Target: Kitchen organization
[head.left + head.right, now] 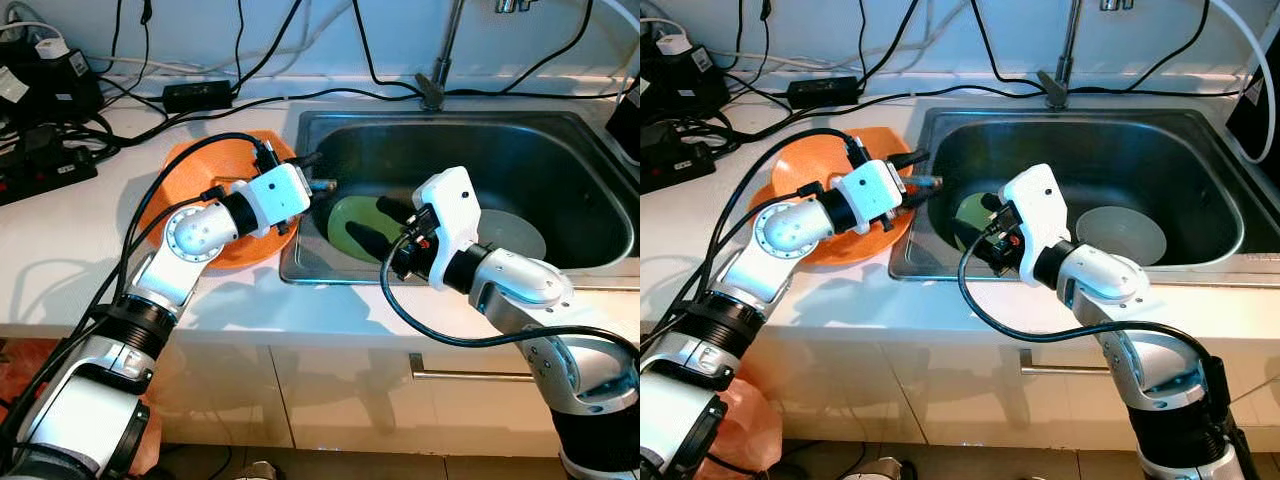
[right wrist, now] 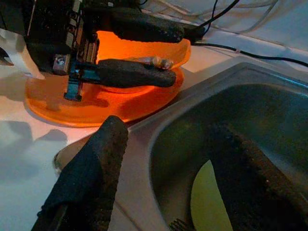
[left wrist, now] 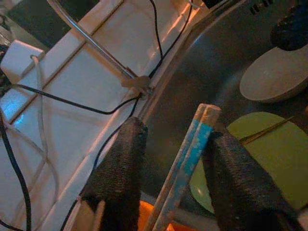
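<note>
My left gripper point(image 3: 175, 159) is open around the chopsticks point(image 3: 190, 163) at the sink's point(image 1: 560, 130) nine o'clock rim; thin, stiff, slippery, best pinched mid-length. Right gripper point(image 2: 173, 178) gapes empty.

Bright head views, dim wrist views
</note>
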{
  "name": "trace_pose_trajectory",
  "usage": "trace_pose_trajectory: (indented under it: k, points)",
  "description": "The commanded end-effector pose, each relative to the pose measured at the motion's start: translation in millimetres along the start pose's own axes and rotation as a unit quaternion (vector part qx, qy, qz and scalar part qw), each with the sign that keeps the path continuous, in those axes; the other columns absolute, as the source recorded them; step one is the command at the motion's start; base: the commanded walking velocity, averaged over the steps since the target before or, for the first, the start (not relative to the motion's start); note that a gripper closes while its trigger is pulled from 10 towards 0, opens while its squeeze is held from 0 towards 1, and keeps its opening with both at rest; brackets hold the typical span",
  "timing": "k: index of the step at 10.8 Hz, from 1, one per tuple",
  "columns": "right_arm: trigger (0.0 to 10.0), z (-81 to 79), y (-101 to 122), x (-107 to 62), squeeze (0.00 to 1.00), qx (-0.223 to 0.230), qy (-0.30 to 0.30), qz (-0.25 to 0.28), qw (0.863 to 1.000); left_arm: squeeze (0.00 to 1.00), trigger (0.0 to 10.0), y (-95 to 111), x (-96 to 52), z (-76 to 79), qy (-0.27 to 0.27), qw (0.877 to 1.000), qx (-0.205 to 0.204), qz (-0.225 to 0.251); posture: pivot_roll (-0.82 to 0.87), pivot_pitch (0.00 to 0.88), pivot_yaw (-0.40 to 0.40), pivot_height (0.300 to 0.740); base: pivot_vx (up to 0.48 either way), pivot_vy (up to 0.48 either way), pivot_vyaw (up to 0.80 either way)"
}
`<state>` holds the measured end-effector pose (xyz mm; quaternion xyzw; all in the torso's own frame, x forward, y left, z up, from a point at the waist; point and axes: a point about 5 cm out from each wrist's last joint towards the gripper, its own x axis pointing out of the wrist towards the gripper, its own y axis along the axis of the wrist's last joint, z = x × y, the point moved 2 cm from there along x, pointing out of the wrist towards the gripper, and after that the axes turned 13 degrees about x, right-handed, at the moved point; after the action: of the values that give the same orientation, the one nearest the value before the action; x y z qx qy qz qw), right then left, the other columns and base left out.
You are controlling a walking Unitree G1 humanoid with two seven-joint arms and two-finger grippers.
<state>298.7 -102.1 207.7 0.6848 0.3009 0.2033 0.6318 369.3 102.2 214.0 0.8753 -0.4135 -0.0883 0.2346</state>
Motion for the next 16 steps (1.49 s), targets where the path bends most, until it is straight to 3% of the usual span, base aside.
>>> trace_pose_trajectory:
  k: [1, 11, 12, 13, 14, 15, 16]
  points:
    - [10.0, 2.6, 3.5, -1.4, 0.00, 0.000, -0.006, 0.009, 1.000, 0.00, 0.0, 0.2, 0.8, -6.3, 0.001, 1.000, 0.007, 0.001, 0.07, 0.068, 0.072, 0.740, 0.000, 0.000, 0.00]
    - [10.0, 5.8, 0.8, 3.5, 0.00, -0.001, -0.018, 0.011, 1.000, 0.00, 0.0, 0.5, -1.2, -9.9, -0.001, 1.000, 0.023, 0.010, 0.07, 0.060, 0.070, 0.740, 0.000, 0.000, 0.00]
    - [10.0, 6.8, 1.8, 4.5, 0.00, -0.001, -0.022, 0.015, 1.000, 0.00, 0.0, 3.6, -3.7, -28.2, 0.017, 0.999, 0.045, 0.009, 0.07, 0.060, 0.070, 0.740, 0.000, 0.000, 0.00]
    - [10.0, 8.7, 2.7, 6.0, 0.00, 0.002, -0.026, 0.020, 0.999, 0.00, 0.0, 6.8, -8.8, -59.4, 0.057, 0.997, 0.055, 0.006, 0.08, 0.055, 0.068, 0.740, 0.000, 0.000, 0.00]
    - [10.0, 11.0, 3.6, 7.3, 0.00, 0.005, -0.033, 0.025, 0.999, 0.00, 0.0, 8.4, -12.3, -75.6, 0.080, 0.995, 0.058, 0.005, 0.08, 0.051, 0.067, 0.740, 0.000, 0.000, 0.00]
    - [10.0, 14.9, 5.4, 9.6, 0.00, 0.013, -0.047, 0.036, 0.998, 0.00, 0.0, 11.8, -20.0, -105.4, 0.134, 0.990, 0.046, 0.005, 0.09, 0.047, 0.067, 0.740, 0.000, 0.000, 0.00]
    - [10.0, 20.3, 6.6, 13.5, 0.00, 0.030, -0.068, 0.050, 0.996, 0.00, 0.0, 14.1, -34.6, -149.0, 0.253, 0.967, -0.034, 0.016, 0.09, 0.044, 0.068, 0.740, 0.000, 0.000, 0.00]
